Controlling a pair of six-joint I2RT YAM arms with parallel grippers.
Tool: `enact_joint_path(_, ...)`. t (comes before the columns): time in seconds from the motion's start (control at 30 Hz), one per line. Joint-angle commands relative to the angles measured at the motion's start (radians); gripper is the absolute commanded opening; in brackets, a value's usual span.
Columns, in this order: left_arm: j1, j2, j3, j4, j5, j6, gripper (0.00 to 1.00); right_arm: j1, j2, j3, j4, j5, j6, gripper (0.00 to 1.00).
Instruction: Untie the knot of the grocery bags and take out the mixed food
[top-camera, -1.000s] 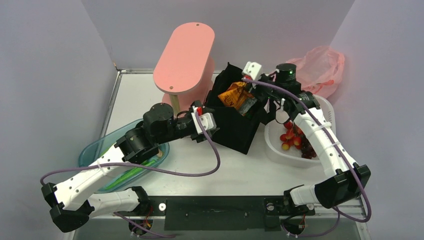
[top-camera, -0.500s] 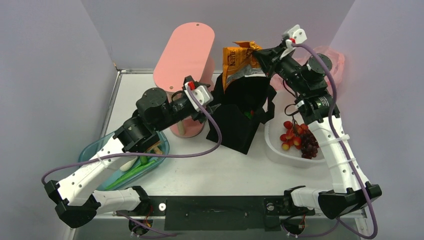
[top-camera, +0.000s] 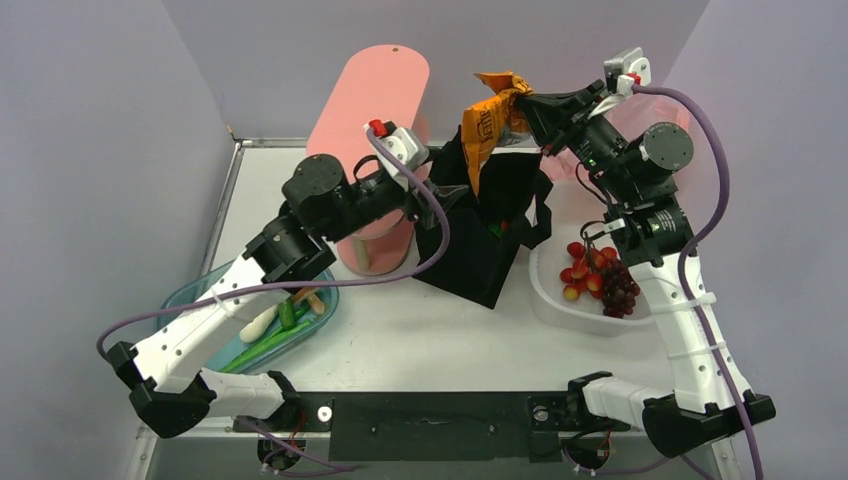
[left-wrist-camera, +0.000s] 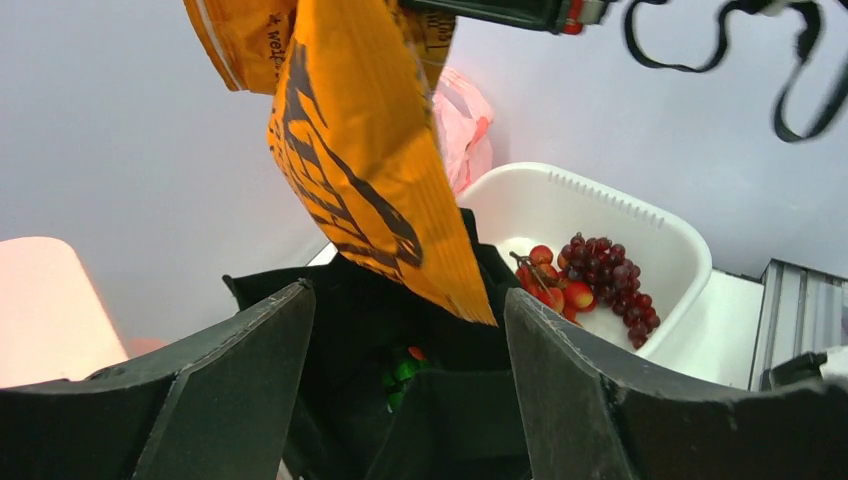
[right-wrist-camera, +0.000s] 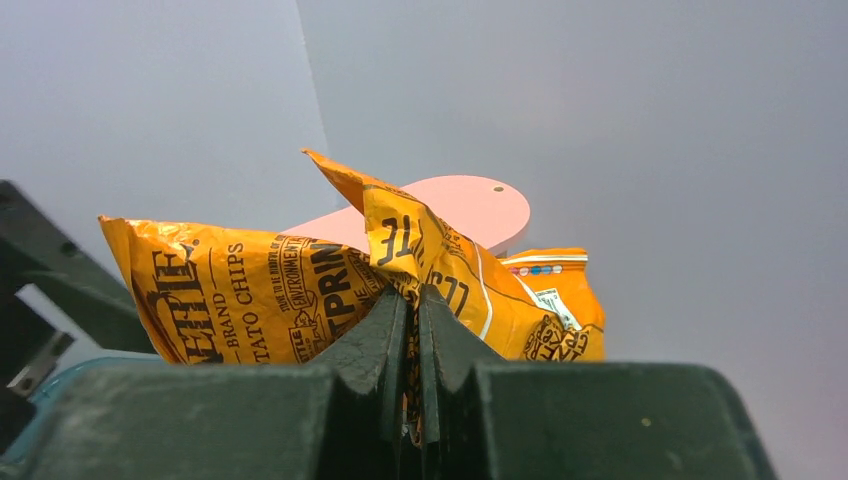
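Orange snack packet (top-camera: 483, 130) looks light, crinkly (easily crushed); right fingers (right-wrist-camera: 372, 345) pinch its crumpled middle, left fingers (left-wrist-camera: 240, 385) stand wide.

Both arms have long white links and round black joints. The left arm (top-camera: 215, 320) has small dark holes in a row on its lower white link. The right arm (top-camera: 690, 330) has thin white ties around its link. A purple cable (top-camera: 722, 165) follows each arm up to a white camera block (top-camera: 400, 145) with a red mark. The left gripper (left-wrist-camera: 407, 290) has dark, matte, wedge-shaped fingers (left-wrist-camera: 235, 395), and the right gripper (right-wrist-camera: 412, 295) has the same. The bases share a black plate (top-camera: 430, 420) with round silver screws (top-camera: 323, 411).
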Motion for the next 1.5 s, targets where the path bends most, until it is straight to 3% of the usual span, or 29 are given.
enact_joint_path(0.0,-0.029,0.063,0.085,0.064,-0.082,-0.092,0.68,0.024,-0.082,-0.014,0.055,-0.019,-0.011,0.00)
enact_joint_path(0.27,-0.094,0.096,0.089,0.181,-0.019,-0.224,0.68,0.099,-0.129,-0.072,-0.021,0.032,-0.069,0.00)
enact_joint_path(0.47,-0.097,0.122,0.134,0.145,-0.138,-0.256,0.68,0.181,-0.183,-0.131,-0.077,0.143,-0.168,0.00)
enact_joint_path(0.53,-0.097,0.118,0.138,0.099,-0.148,-0.234,0.54,0.177,-0.193,-0.144,-0.081,0.189,-0.154,0.00)
enact_joint_path(0.57,-0.097,0.102,0.118,0.095,-0.148,-0.217,0.34,0.165,-0.197,-0.149,-0.081,0.203,-0.142,0.00)
enact_joint_path(0.6,-0.098,0.084,0.091,0.095,-0.146,-0.174,0.24,0.158,-0.202,-0.151,-0.082,0.205,-0.133,0.00)
enact_joint_path(0.63,-0.099,0.074,0.074,0.098,-0.137,-0.149,0.06,0.140,-0.205,-0.152,-0.086,0.204,-0.108,0.00)
enact_joint_path(0.67,-0.099,0.053,0.044,0.106,-0.131,-0.083,0.02,0.115,-0.209,-0.152,-0.095,0.199,-0.091,0.12)
enact_joint_path(0.7,-0.098,0.041,0.030,0.111,-0.112,-0.003,0.00,0.098,-0.211,-0.146,-0.122,0.173,-0.058,0.39)
enact_joint_path(0.77,-0.095,0.007,-0.001,0.106,-0.058,0.158,0.00,0.037,-0.219,-0.124,-0.202,0.089,-0.050,0.64)
enact_joint_path(0.83,-0.084,-0.034,-0.024,0.054,0.041,0.335,0.00,-0.014,-0.233,-0.090,-0.316,0.014,-0.133,0.74)
enact_joint_path(0.93,-0.073,-0.114,-0.070,-0.131,0.208,0.628,0.00,-0.031,-0.270,-0.059,-0.472,-0.062,-0.417,0.78)
enact_joint_path(1.1,-0.127,-0.140,-0.040,-0.441,0.163,1.139,0.00,-0.015,-0.309,0.007,-0.643,-0.114,-0.591,0.81)
enact_joint_path(1.2,-0.164,-0.115,0.004,-0.565,0.025,1.303,0.00,0.003,-0.281,0.071,-0.633,-0.094,-0.422,0.82)
enact_joint_path(1.33,-0.192,-0.101,-0.004,-0.544,-0.093,1.412,0.00,0.045,-0.254,0.030,-0.548,-0.115,-0.060,0.86)
enact_joint_path(1.47,-0.210,-0.096,-0.033,-0.468,-0.172,1.414,0.00,0.046,-0.317,-0.086,-0.540,-0.088,-0.001,0.88)
